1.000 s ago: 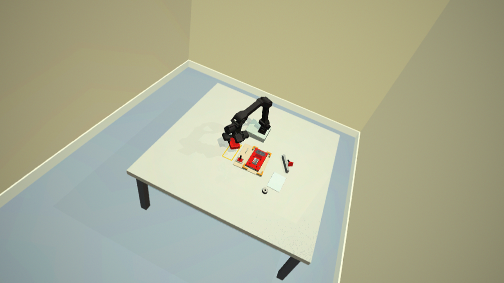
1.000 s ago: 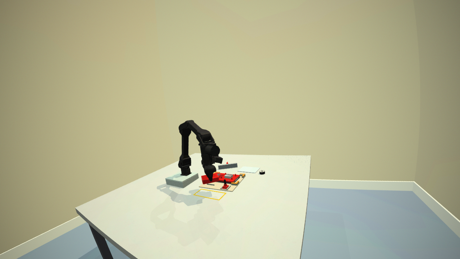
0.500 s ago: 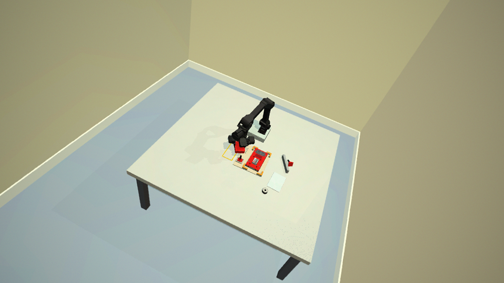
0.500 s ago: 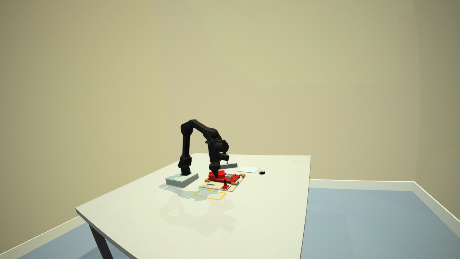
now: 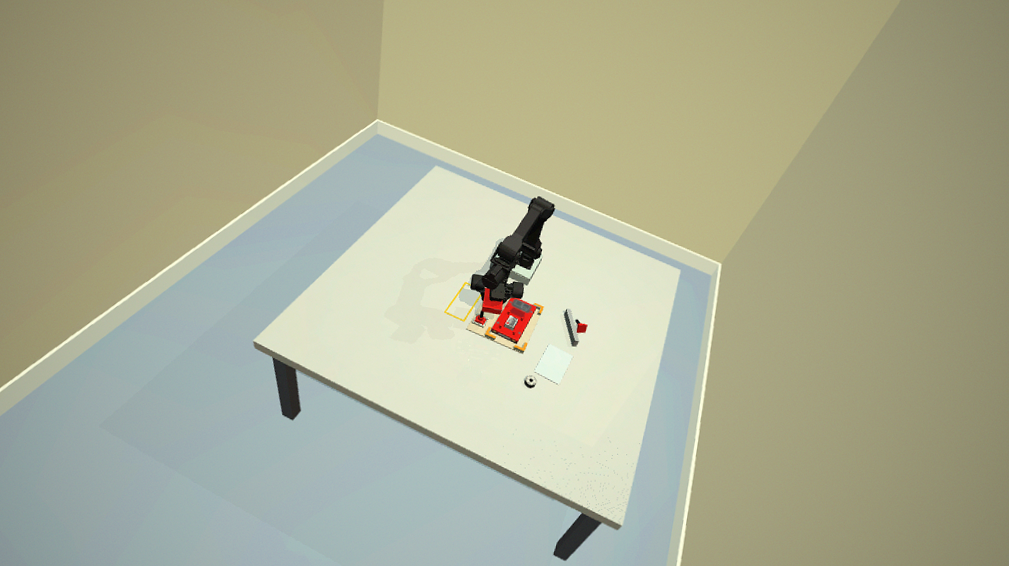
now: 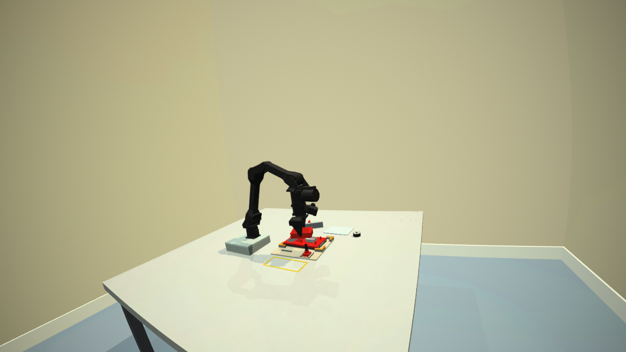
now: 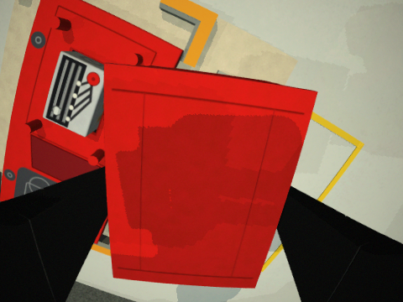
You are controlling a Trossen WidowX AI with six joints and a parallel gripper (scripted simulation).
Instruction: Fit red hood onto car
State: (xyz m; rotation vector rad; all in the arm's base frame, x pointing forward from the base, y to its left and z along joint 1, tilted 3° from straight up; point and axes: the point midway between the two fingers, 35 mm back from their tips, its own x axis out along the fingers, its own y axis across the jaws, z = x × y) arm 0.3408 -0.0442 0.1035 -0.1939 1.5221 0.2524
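Note:
My gripper (image 5: 493,300) (image 6: 301,232) (image 7: 196,184) is shut on the red hood (image 5: 492,306) (image 6: 307,231) (image 7: 206,176), with one black finger on each side of it. The hood is held above the table, roof toward the wrist camera. It overlaps one side of the red chassis (image 5: 503,333) (image 7: 105,33) in the wrist view and is turned relative to it. The engine block (image 5: 512,321) (image 6: 311,239) (image 7: 73,94) stands uncovered on the deck. Several pegs around it show, including a far peg (image 7: 63,23) and a near peg (image 7: 96,157). The hood's corner holes are hidden.
The jig has orange corners (image 5: 520,346) (image 6: 320,249) (image 7: 201,33). A small red-and-black piece (image 5: 479,321) (image 6: 306,252) stands beside the chassis. A yellow outline (image 6: 279,268) (image 7: 337,129) lies nearby. Beyond are a grey bar (image 5: 570,328), a white sheet (image 5: 553,363) (image 6: 338,230) and a dark round part (image 5: 529,381) (image 6: 356,234).

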